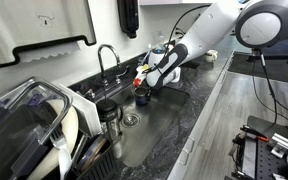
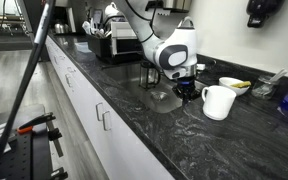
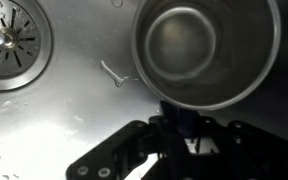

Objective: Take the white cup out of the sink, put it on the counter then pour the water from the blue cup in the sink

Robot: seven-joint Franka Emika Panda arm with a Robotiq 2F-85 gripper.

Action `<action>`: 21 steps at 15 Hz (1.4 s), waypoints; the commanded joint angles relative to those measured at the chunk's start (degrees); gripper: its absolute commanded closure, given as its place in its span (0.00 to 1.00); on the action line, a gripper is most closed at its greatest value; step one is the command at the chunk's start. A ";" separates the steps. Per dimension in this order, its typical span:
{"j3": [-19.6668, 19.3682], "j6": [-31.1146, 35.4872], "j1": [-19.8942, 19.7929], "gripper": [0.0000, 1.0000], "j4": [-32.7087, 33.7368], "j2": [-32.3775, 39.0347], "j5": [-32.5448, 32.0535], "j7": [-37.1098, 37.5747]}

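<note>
My gripper [image 3: 179,125] is shut on the handle of the blue cup [image 3: 204,45] and holds it as it stands in the sink [image 3: 74,110], to one side of the round drain [image 3: 9,40]. The wrist view looks straight into the cup's grey inside; I cannot tell if it holds water. In an exterior view the blue cup [image 1: 142,96] stands at the far side of the sink [image 1: 154,130] under the gripper [image 1: 150,84]. The white cup [image 2: 219,101] stands upright on the dark counter [image 2: 134,115], just beside the gripper [image 2: 187,88].
A chrome faucet [image 1: 106,55] rises behind the sink. A clear jar with a black lid [image 1: 109,115] stands at the sink's near end, next to a dish rack [image 1: 34,130]. A bowl with something yellow [image 2: 234,84] sits behind the white cup.
</note>
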 commanded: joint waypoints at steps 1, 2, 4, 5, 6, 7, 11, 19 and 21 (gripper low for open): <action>-0.77 3.47 1.22 0.96 -2.28 -0.71 -0.67 0.72; -0.57 3.53 1.20 0.96 -2.86 -1.25 -0.73 0.14; 2.16 0.34 -0.93 0.96 -4.09 -3.64 -0.34 -3.71; 4.18 -1.45 -2.67 0.96 -4.51 -4.89 0.21 -6.53; 5.70 -2.86 -3.94 0.96 -4.90 -5.81 0.78 -8.80; 7.35 -5.42 -5.49 0.96 -5.37 -7.13 1.41 -11.52; 6.94 -14.80 -6.93 0.96 -6.01 -10.56 1.65 -15.29; 1.62 -28.31 -3.61 0.96 -3.03 -13.81 -8.24 -14.18; 1.97 -29.42 -2.95 0.96 -2.87 -13.62 -10.68 -15.51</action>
